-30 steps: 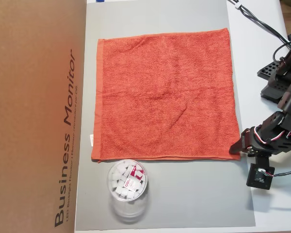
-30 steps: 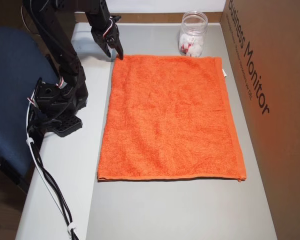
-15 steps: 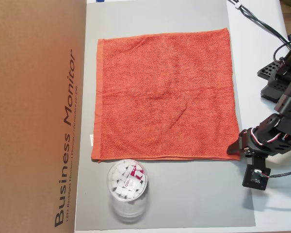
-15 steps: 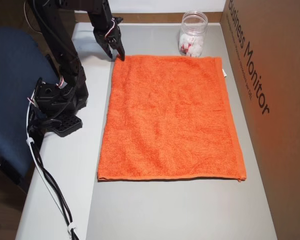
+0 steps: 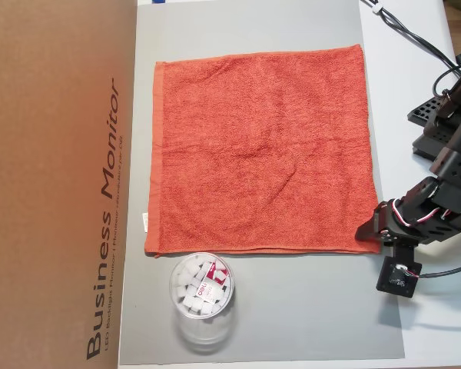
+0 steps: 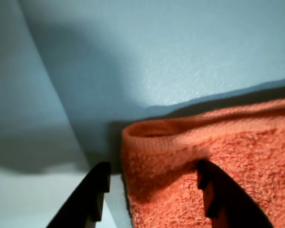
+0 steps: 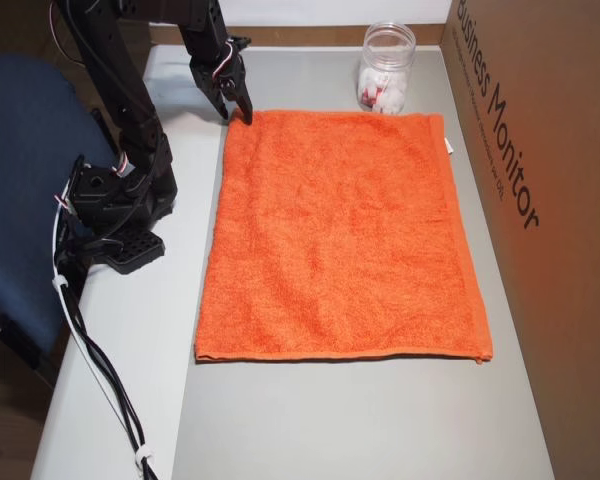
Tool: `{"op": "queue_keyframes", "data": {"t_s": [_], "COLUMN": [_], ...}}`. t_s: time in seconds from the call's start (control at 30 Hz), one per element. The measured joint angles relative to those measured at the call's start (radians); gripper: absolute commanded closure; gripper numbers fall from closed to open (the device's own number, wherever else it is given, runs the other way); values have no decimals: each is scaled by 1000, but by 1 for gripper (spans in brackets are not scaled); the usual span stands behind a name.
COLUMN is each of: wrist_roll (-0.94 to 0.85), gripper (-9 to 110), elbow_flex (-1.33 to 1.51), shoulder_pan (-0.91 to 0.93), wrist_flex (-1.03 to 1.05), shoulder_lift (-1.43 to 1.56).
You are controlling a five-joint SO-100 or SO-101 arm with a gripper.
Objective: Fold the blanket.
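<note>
The orange-red blanket [image 5: 261,146] lies flat and spread out on the grey mat [image 5: 292,307]; it also shows in the other overhead view [image 7: 340,230]. A small white tag [image 5: 144,222] sits on its left edge. My gripper [image 5: 369,231] is down at the blanket's lower right corner, which is the upper left corner in the other overhead view [image 7: 237,112]. In the wrist view the gripper [image 6: 154,190] is open and straddles the slightly curled corner [image 6: 237,161]: one finger [image 6: 97,190] is over the mat, the other finger [image 6: 211,190] is over the cloth.
A clear jar [image 5: 202,296] of white pieces stands just off the blanket's edge near the tag. A large cardboard box [image 5: 54,184] walls one side of the mat. The arm's base [image 7: 120,200] and cables [image 7: 100,370] sit beside the mat, next to a blue chair [image 7: 20,200].
</note>
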Motion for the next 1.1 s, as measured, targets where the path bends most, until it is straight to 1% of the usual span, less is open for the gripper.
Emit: {"op": "queue_keyframes", "data": {"t_s": [0.3, 0.47, 0.73, 0.8, 1.0, 1.1], "wrist_roll": [-9, 6, 6, 6, 2, 3], "gripper": [83, 83, 83, 85, 97, 100], "elbow_flex": [17, 21, 14, 15, 2, -2], "shoulder_pan": [-2, 0, 0, 0, 12, 23], "wrist_flex": [-8, -100, -135, -135, -147, -149], "shoulder_lift": [0, -34, -66, -67, -77, -81]}}
